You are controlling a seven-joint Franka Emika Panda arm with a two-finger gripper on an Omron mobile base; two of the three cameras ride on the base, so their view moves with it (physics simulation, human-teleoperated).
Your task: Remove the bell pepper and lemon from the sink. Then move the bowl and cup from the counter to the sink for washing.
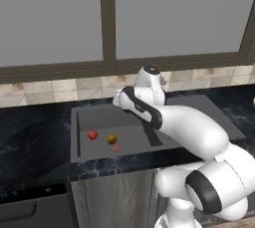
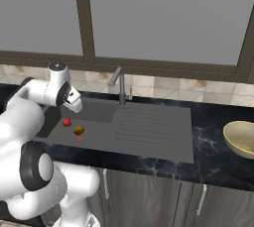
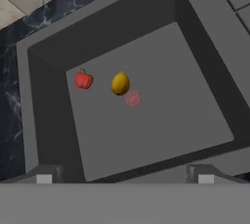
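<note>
The dark grey sink (image 1: 84, 117) (image 2: 101, 114) (image 3: 161, 135) holds both fruits on its floor. The red bell pepper (image 1: 92, 135) (image 2: 66, 122) (image 3: 84, 79) lies just left of the yellow-orange lemon (image 1: 112, 139) (image 2: 78, 131) (image 3: 120, 83). My gripper (image 3: 124, 179) hovers high above the basin, pointing down, open, with nothing between its fingertips. The fruits sit well ahead of it. On the black counter (image 2: 218, 161) at the far right rests the golden bowl (image 2: 240, 139), cut by the frame edge. The cup is out of view.
A pinkish drain spot (image 3: 132, 99) lies beside the lemon. The thin faucet (image 2: 119, 85) rises behind the sink, with the ribbed drainboard (image 2: 149, 124) to the basin's right. A tiled backsplash and window run behind. My own arm (image 1: 179, 122) covers the sink's right part.
</note>
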